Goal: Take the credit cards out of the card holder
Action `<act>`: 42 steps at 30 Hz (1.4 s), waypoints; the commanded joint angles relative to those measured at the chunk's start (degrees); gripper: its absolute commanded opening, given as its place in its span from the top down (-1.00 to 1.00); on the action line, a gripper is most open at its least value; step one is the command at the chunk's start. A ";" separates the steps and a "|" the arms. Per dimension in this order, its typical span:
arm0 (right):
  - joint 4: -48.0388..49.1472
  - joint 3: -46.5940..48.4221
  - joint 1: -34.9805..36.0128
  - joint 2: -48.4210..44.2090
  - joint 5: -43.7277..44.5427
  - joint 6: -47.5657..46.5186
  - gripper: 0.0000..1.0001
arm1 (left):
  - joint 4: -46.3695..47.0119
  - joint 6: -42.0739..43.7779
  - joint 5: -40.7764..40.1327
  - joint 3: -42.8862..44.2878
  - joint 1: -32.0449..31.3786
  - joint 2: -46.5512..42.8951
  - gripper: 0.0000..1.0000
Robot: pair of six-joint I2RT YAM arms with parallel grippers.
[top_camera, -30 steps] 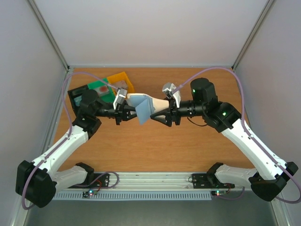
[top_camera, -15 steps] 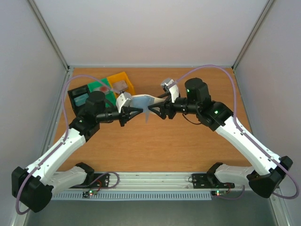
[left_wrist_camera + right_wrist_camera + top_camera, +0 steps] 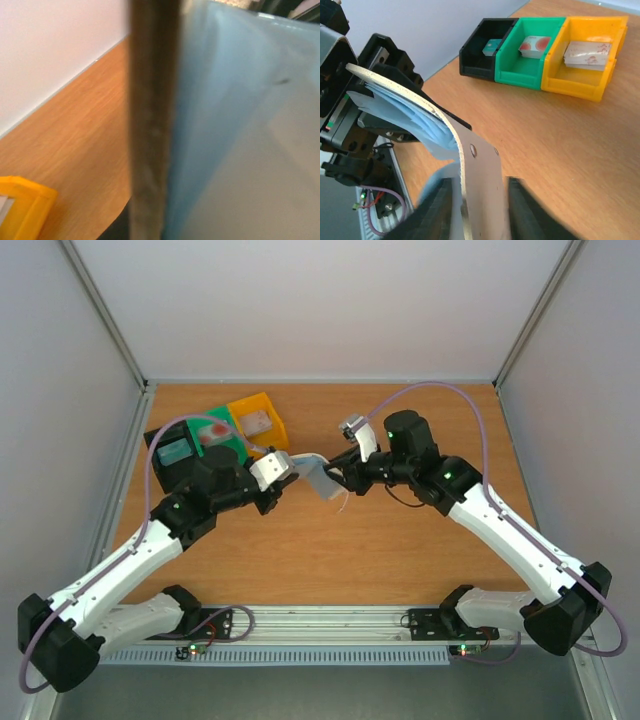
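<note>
The card holder (image 3: 316, 473), a pale grey-white folding sleeve with light blue inner layers, hangs above the table between both arms. My left gripper (image 3: 289, 469) is shut on its left end; in the left wrist view the card holder (image 3: 250, 130) fills the right side beside one dark finger (image 3: 150, 125). My right gripper (image 3: 479, 212) is partly open around the other flap of the card holder (image 3: 477, 170), a finger (image 3: 437, 210) on each side. Blue layers (image 3: 415, 112) fan out of it. I cannot pick out the credit cards among them.
Three bins stand in a row at the back left: black (image 3: 170, 452), green (image 3: 214, 430) and yellow (image 3: 257, 420). Each holds a small card-like item, seen in the right wrist view. Grey walls close in the table on three sides.
Both grippers moved down and the card holder folded from a wide spread to a narrow shape. The right gripper's jaws went from wide apart to close around the flap.
</note>
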 commanded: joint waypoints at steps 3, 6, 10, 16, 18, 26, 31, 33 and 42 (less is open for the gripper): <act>-0.89 -2.16 -3.95 -2.95 -18.85 -3.57 -0.86 | 0.49 7.44 -12.19 -1.56 -1.05 -1.79 0.99; -4.41 -0.21 -3.87 -0.15 -26.55 -5.35 -0.97 | 0.88 7.85 -10.69 -1.89 -1.32 -2.33 1.00; -2.60 0.28 -3.85 5.56 -12.92 -0.86 -0.97 | 1.96 7.63 -7.47 -2.29 -1.68 -2.69 0.99; 4.29 -1.50 -3.73 6.51 -6.71 0.63 -0.46 | 1.98 4.43 0.26 -2.94 -1.75 -3.46 0.99; 5.57 -2.75 -3.75 5.69 -8.62 0.38 0.32 | 0.90 3.27 3.31 -2.90 -1.71 -3.37 0.99; 9.08 -8.83 -9.45 1.56 -16.65 -0.35 0.97 | -9.75 12.68 22.86 -1.22 -1.67 -10.80 0.05; 12.37 -6.24 -10.25 3.08 -28.45 -0.03 0.97 | -4.59 14.59 21.21 -1.24 -1.64 -9.65 0.36; 12.66 -6.78 -10.04 2.20 -29.50 -0.34 0.98 | -1.25 11.16 14.98 -1.61 -1.65 -8.68 0.15; 3.51 -7.44 -10.06 -0.77 -27.91 -5.01 0.97 | -1.95 9.80 12.98 -1.71 -1.72 -10.13 0.13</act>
